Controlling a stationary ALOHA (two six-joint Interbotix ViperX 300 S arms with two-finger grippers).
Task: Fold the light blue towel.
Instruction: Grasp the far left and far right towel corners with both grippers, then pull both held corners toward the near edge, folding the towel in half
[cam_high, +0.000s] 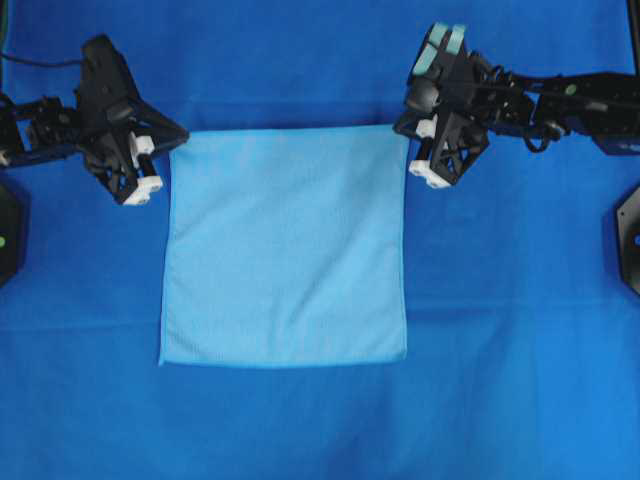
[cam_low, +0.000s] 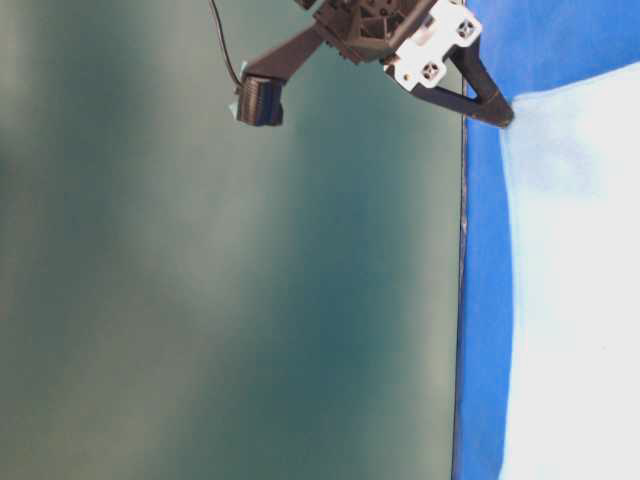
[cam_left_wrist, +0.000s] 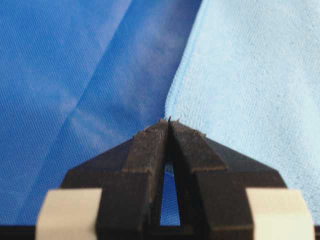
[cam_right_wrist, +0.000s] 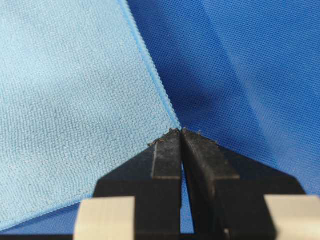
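Light blue towel (cam_high: 285, 245) spread flat and square on the royal-blue cloth (cam_high: 520, 400) covering the counter. Left claw (cam_left_wrist: 169, 121) pinched tight on the towel's upper left corner; right claw (cam_right_wrist: 180, 131) pinched tight on the upper right corner. Both corners low against the cloth.

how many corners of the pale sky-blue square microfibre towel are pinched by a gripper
2: top-left corner of the pale sky-blue square microfibre towel by left gripper, top-right by right gripper. Both lower corners lie free.
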